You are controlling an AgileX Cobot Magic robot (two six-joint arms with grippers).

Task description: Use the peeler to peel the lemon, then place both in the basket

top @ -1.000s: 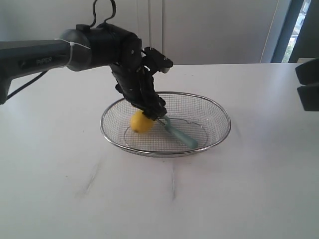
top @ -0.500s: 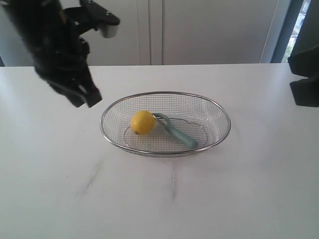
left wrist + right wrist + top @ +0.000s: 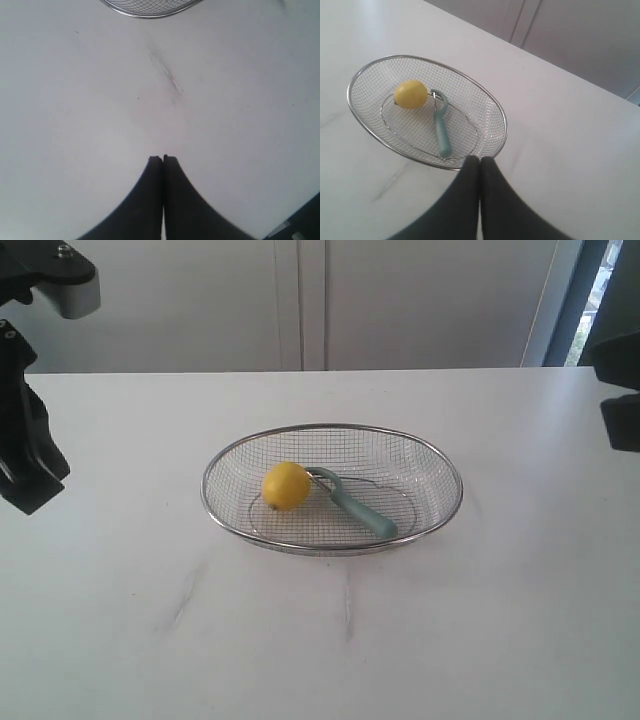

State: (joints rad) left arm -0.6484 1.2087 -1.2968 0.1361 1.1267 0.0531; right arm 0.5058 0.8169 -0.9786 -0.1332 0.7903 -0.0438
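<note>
White matt worktop (image 3: 470,630), with faint grey streaks (image 3: 185,592) in front of the basket (image 3: 330,427). Behind it is a pale panelled wall (image 3: 420,300) with a vertical seam. A dark window frame (image 3: 575,300) stands at far right, with daylight beyond.

The basket sits mid-worktop. The lemon (image 3: 286,485) lies inside, in its left part. The peeler (image 3: 357,506) lies just beside the lemon, head next to it and handle angled toward the near right rim.

The left hand (image 3: 162,159) has its fingers pressed together, holding nothing, over bare worktop and well apart from the basket. The right hand (image 3: 480,159) is likewise narrow and holding nothing, off to the right side.
</note>
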